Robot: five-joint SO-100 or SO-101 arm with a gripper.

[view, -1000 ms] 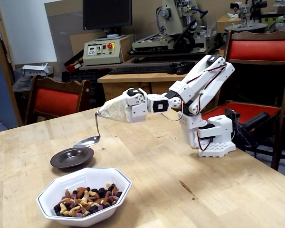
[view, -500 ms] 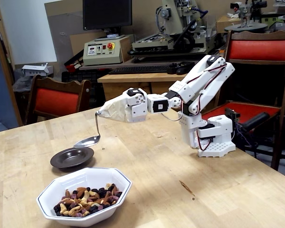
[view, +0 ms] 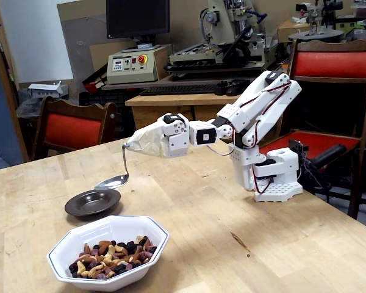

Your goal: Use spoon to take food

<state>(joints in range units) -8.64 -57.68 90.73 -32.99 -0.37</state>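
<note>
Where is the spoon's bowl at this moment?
In the fixed view, the spoon hangs at left, its bowl just above the dark plate, behind the white bowl.

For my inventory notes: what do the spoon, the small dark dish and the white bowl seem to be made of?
Spoon: polished metal, mirror-bright. Small dark dish: probably dark metal or glazed ceramic, with a soft sheen. White bowl: likely glazed ceramic or melamine, glossy, with a thin dark rim line.

White arm [view: 256, 110], black servos, red-white cables
</note>
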